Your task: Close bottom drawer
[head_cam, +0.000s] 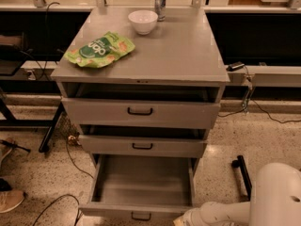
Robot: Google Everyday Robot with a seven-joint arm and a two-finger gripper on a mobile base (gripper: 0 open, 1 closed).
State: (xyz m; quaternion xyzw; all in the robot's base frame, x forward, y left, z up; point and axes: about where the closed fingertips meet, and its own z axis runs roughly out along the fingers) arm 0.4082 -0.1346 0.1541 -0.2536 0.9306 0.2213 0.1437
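Observation:
The bottom drawer [141, 182] of the grey cabinet is pulled far out, showing its plain grey empty interior. Its slim front panel with a small black bar handle [141, 216] lies at the frame's lower edge. The top drawer [140, 112] and middle drawer [142, 146] stand slightly ajar. My white arm [225, 212] reaches in from the lower right. The gripper [181, 220] is at the bottom edge, just right of the bottom drawer's front panel; its base and fingertips show.
On the cabinet top [178, 55] lie a green snack bag [99, 49], a white bowl [143, 21] and a metal can [160, 3]. Cables [61, 201] run over the speckled floor at left. A shoe [11, 199] is at lower left. A black bar [242, 173] stands at right.

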